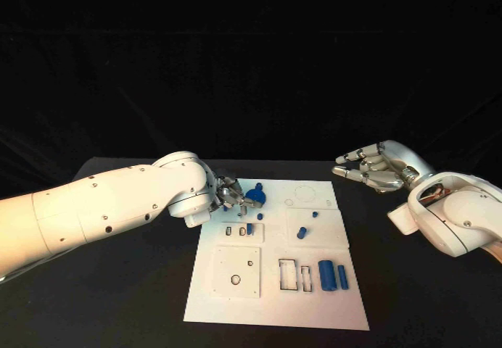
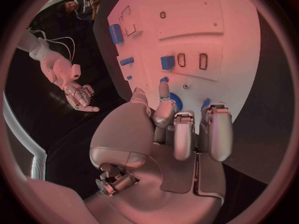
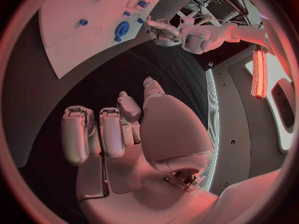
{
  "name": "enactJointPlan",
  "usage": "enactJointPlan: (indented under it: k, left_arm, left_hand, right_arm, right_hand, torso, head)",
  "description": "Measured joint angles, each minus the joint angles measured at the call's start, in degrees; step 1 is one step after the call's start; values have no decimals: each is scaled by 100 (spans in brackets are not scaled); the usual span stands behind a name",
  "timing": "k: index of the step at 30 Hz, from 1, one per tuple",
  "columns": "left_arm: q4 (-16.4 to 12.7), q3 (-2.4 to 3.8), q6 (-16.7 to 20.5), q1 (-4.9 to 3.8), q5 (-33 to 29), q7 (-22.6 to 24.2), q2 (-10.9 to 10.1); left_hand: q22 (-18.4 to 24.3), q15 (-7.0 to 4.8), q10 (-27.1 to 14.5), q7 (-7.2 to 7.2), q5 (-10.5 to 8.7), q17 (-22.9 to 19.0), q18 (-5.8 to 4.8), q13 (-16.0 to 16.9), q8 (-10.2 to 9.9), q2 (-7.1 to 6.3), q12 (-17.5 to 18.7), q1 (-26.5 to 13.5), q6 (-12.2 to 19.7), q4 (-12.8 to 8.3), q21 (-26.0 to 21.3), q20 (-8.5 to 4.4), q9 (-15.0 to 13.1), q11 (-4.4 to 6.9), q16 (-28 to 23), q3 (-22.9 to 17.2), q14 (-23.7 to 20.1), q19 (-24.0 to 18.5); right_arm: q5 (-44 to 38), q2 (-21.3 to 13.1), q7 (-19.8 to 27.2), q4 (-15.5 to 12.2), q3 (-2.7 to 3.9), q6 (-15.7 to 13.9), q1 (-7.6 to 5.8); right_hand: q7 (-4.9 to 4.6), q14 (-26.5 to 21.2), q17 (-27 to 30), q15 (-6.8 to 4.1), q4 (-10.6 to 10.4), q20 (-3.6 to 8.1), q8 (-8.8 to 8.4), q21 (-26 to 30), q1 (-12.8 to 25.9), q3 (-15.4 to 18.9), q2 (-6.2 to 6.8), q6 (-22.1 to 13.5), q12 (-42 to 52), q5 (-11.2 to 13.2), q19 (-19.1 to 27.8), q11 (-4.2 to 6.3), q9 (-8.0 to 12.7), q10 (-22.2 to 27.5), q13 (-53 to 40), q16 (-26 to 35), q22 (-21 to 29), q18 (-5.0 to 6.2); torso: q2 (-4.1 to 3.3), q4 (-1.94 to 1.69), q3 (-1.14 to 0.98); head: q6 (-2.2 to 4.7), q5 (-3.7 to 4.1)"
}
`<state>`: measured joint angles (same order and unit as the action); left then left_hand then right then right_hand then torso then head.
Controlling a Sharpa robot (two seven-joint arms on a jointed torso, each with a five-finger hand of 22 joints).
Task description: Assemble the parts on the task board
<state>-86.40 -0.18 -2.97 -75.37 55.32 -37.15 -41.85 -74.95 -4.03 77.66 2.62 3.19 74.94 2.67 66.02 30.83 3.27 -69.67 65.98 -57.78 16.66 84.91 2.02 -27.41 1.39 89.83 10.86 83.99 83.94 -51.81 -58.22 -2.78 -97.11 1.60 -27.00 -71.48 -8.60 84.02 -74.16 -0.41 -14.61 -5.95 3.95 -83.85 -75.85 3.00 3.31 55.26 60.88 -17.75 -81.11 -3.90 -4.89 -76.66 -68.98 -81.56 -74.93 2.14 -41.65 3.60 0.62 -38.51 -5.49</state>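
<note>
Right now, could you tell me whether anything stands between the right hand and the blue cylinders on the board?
Nothing visible does. The right hand hovers off the board's far right corner, holding nothing; the cylinders lie at its near right, with bare board and table between.

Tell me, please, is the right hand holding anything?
No. The right hand hovers off the task board, fingers curled loosely, nothing in them.

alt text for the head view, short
The left hand reaches over the far left of the white task board, its fingers at a round blue part. The right hand hangs curled and holding nothing above the black table, off the board's right; more blue parts lie on the board.
</note>
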Motion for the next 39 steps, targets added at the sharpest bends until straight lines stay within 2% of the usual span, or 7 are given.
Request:
enactJointPlan:
  k: [5,11,18,26,39]
  left_arm:
    - [66,0,-208,-29,259,-129,143]
    - [154,-10,-441,-40,411,-204,266]
    - [276,-48,-728,-42,524,-246,374]
    - [321,-58,-978,-42,611,-263,423]
    - [405,-76,-1274,-42,681,-276,535]
  left_hand:
    - [0,-38,39,-28,-16,0,0,98,197,72,-57,27,89,10,67,0,-260,15,0,119,-2,0]
    - [1,-38,66,-29,-15,-1,0,144,259,103,-106,-4,131,10,96,0,-375,25,0,199,-3,0]
    - [1,-38,66,-49,-15,-1,0,157,288,103,-109,-3,151,4,96,0,-434,25,0,254,-3,0]
    - [2,-38,108,-49,-15,-2,1,220,322,133,-176,-33,150,2,119,0,-488,26,0,284,-3,0]
    - [2,-38,107,-69,-15,-3,1,229,345,164,-177,-2,170,2,140,0,-558,25,0,284,-3,-1]
  right_arm:
    - [-27,34,-84,27,-7,0,3]
    - [-58,71,-154,61,-13,1,7]
    - [-80,104,-202,90,-18,3,14]
    - [-99,115,-236,122,-19,7,16]
    - [-120,136,-270,147,-19,11,24]
  right_hand:
    - [17,0,15,0,-15,20,0,20,0,17,0,17,0,-26,20,0,-7,0,0,0,0,1]
    - [36,0,24,0,-9,20,0,21,-24,55,-23,36,0,-122,20,0,-13,0,16,24,1,0]
    - [36,0,37,0,-9,20,0,21,-38,86,-38,35,0,-169,20,1,-13,-2,22,24,1,1]
    - [36,0,37,0,-9,20,0,21,-38,86,-38,35,0,-189,20,22,-12,-22,29,24,2,1]
    - [36,0,37,0,7,20,0,21,-68,102,-68,35,0,-220,20,21,-17,-22,29,23,2,1]
  torso:
    - [-3,-3,1]
    - [-3,-9,3]
    - [-3,-8,5]
    - [-1,2,4]
    - [-1,-5,4]
  head:
    - [-17,-4]
    - [-37,-14]
    - [-65,-20]
    - [-93,-48]
    - [-119,-59]
